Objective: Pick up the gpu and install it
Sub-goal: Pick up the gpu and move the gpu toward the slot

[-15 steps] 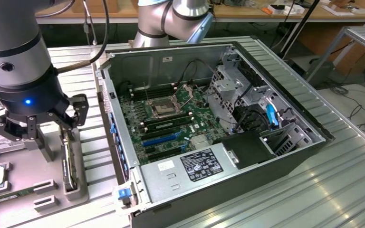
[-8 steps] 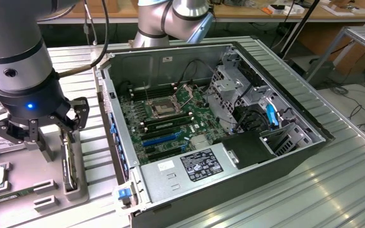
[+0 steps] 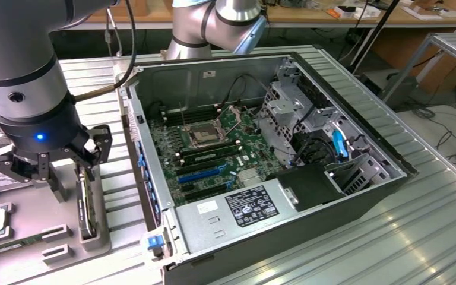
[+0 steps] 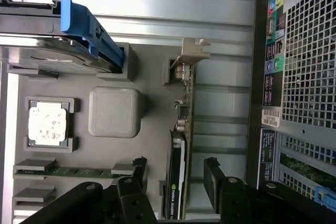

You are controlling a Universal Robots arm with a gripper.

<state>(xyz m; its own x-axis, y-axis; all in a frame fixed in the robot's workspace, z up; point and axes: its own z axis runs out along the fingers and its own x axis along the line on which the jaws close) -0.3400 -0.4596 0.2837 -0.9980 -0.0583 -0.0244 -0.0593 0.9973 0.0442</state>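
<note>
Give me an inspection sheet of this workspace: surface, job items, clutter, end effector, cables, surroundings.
Surface: ribbed silver metal table, carrying a grey plastic parts tray and an open dark grey computer tower.
Job's things: slim dark green graphics card with silver bracket, standing on edge in a tray slot.
Clutter: silver hard drive with blue handle, square silver processor chip, narrow green memory stick, all in the tray.
End effector: black two-fingered end effector, open, straddling the card without gripping.
Cables: black cables inside the tower.
Surroundings: wooden bench beyond the table.
</note>
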